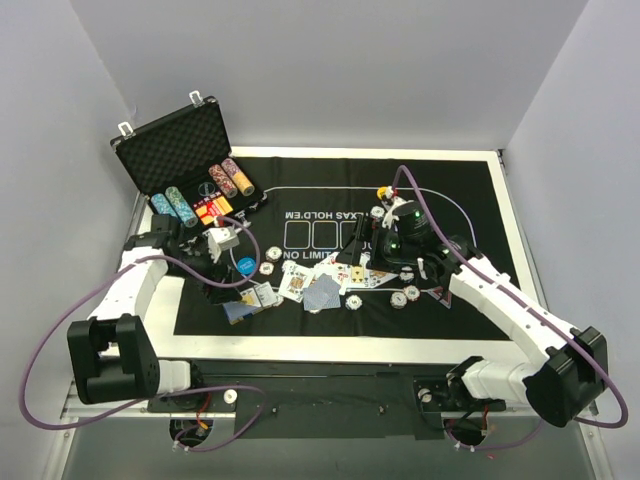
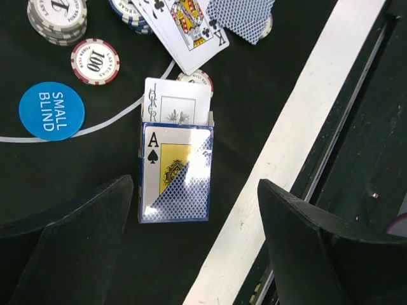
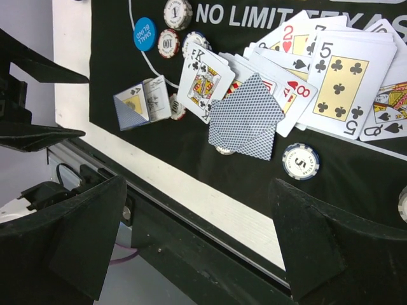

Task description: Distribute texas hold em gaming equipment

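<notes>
A blue card box [image 2: 175, 175] with an ace of spades on its face lies on the black mat, a joker card [image 2: 177, 108] sticking out of it. My left gripper [image 2: 197, 254] hovers open and empty just short of the box; in the top view the left gripper [image 1: 222, 272] is near the mat's left edge. A blue SMALL BLIND button [image 2: 51, 111], a 100 chip [image 2: 95, 61] and a grey chip stack [image 2: 57, 19] lie beyond. My right gripper [image 3: 197, 241] is open and empty over the mat's middle. Face-up cards [image 3: 343, 82], blue-backed cards [image 3: 245, 121] and a 5 chip [image 3: 300, 161] lie ahead.
The open black case [image 1: 185, 160] stands at the back left with chip stacks [image 1: 237, 177] in its foam. Loose chips [image 1: 410, 295] dot the mat [image 1: 470, 200]. A white border strip [image 2: 299, 127] and a black rail run along the near edge.
</notes>
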`<move>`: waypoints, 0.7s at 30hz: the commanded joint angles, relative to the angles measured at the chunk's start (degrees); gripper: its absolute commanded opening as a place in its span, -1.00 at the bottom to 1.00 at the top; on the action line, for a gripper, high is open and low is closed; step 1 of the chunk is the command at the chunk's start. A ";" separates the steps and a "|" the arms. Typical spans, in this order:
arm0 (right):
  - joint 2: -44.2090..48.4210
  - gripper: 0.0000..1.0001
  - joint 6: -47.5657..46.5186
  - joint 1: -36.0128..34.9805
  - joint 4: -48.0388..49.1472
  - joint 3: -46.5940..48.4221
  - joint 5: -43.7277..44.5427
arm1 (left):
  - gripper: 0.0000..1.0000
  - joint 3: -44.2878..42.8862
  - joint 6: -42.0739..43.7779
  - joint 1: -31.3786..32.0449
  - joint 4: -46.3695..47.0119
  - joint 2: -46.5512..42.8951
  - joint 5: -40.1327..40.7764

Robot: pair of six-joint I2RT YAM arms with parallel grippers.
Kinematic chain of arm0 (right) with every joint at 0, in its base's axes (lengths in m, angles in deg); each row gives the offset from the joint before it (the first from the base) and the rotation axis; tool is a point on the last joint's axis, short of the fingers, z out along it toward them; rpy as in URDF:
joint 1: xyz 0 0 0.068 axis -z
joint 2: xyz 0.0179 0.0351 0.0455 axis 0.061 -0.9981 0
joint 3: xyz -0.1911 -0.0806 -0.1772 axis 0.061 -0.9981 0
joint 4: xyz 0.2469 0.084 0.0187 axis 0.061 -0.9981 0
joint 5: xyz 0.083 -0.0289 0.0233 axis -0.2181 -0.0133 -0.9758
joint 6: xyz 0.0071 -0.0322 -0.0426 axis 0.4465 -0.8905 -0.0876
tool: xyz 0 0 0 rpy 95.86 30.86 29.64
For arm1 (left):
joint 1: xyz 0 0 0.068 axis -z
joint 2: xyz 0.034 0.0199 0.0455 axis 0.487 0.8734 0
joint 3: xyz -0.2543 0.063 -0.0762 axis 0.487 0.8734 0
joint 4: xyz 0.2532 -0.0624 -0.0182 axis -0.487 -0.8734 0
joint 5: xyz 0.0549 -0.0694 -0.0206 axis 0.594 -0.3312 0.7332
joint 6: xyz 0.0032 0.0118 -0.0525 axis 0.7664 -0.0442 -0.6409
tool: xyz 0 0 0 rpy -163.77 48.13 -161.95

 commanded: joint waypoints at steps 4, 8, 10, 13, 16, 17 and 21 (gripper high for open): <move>0.94 0.78 -1.67 0.19 -4.14 1.42 3.48 | 0.83 -5.76 -14.96 4.30 1.29 -0.21 8.92; 1.55 0.79 -3.60 0.19 -8.17 2.83 7.69 | 0.85 -11.83 -19.59 3.17 -1.55 2.52 11.89; 2.08 0.79 -4.57 0.10 -10.02 3.18 9.28 | 0.86 -14.39 -24.89 1.85 -0.57 3.75 13.66; 3.22 0.80 -5.27 0.19 -11.61 2.83 10.78 | 0.87 -17.64 -23.67 -2.97 -3.47 4.72 10.25; 4.62 0.80 -5.63 0.10 -12.49 2.57 12.27 | 0.88 -17.74 -23.76 -6.58 -2.60 4.37 8.48; 4.89 0.80 -5.80 0.19 -12.84 2.57 12.36 | 0.89 -17.39 -23.84 -7.81 -1.90 4.20 8.57; 6.30 0.80 -5.98 0.10 -13.20 2.22 13.07 | 0.89 -16.16 -23.58 -10.46 -0.67 4.11 8.40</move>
